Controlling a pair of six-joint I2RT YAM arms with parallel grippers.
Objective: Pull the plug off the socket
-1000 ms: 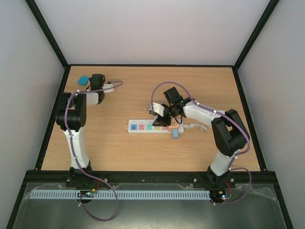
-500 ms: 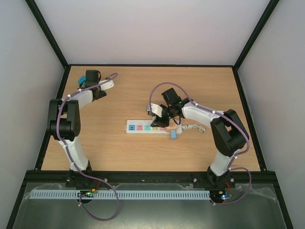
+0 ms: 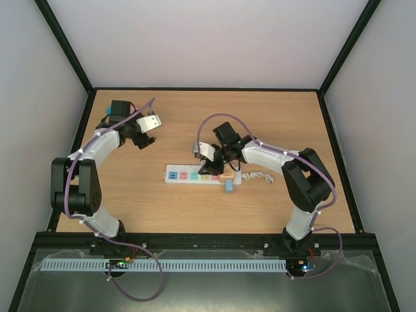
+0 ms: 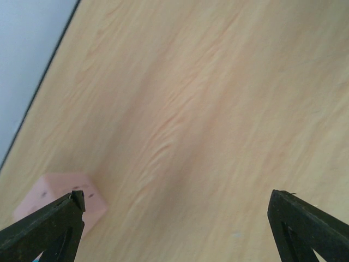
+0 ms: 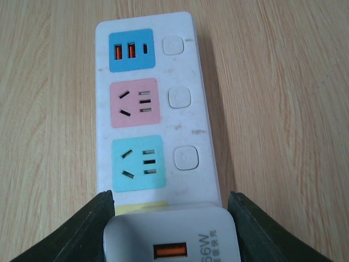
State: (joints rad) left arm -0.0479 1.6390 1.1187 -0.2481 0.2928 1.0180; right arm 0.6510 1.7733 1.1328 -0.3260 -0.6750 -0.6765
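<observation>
The socket is a long white strip lying mid-table; its blue, pink and green outlets face up. The plug, a white block with an orange port, sits over the yellow outlet near the strip's middle. My right gripper is shut on the plug, one dark finger on each side; from above it covers the plug. I cannot tell whether the prongs are still in. My left gripper hangs open over bare wood at the far left, well apart from the strip.
A small pink block lies just by my left gripper's left fingertip. A light blue block rests against the strip's near right end. The strip's white cord curls to its right. Black frame rails border the table.
My left arm swung forward and right from the back-left corner, its jaws widening. My right gripper and the strip slid a little to the left together.
</observation>
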